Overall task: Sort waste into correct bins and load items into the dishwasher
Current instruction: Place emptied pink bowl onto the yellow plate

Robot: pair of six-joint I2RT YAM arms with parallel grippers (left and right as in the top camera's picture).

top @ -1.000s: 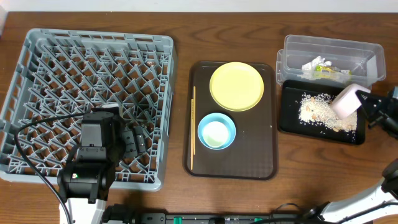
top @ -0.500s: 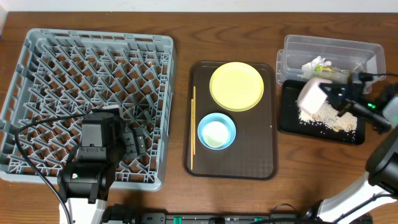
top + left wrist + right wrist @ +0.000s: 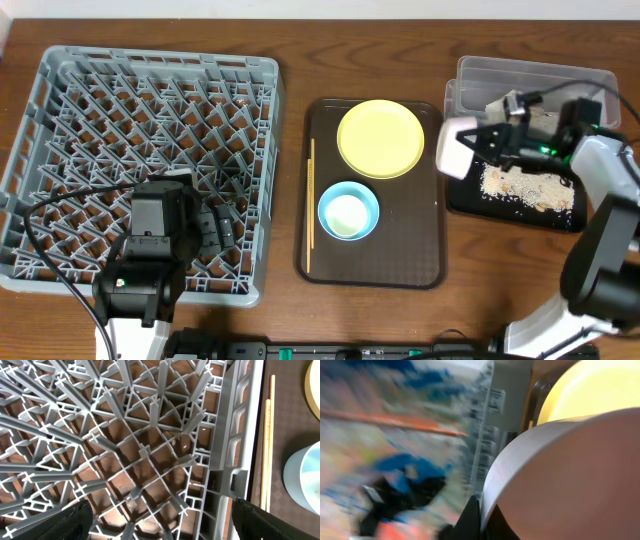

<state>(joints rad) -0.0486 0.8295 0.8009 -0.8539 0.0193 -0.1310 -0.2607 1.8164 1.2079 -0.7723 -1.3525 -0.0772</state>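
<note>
Status: right claw (image 3: 478,143) is clamped on the small white cup (image 3: 456,148), which sticks out ahead of the fingertips. The cup hangs in the air, tilted rather than upright. The right wrist view is smeared with motion blur, so I can't tell which way the mouth faces.

Directly below the claw is the seam between the black tray (image 3: 462,203) and the brown serving tray (image 3: 400,250). The crumbs (image 3: 520,185) lie in the black tray, back on the wrist side of the claw. The clear tub (image 3: 470,75) is off to one side of the wrist. The yellow plate (image 3: 380,138) is just ahead of the cup. The blue bowl (image 3: 325,205) and chopsticks (image 3: 310,205) are further ahead on the brown tray, untouched.

My read: we're on the loading step for the cup.

The dish rack (image 3: 140,110) is well ahead of the right claw, past the whole brown tray. The left claw (image 3: 161,510) hovers low over the rack's near corner, fingers spread wide and holding nothing.

Next move, as I see it:
- carry the cup over the plate and bowl with enough height to clear both
- get the mouth facing down before release
- seat it between pegs at the rack edge nearest the brown tray

Reach looks marginal for the right arm. A handover to the left claw may be needed.
</note>
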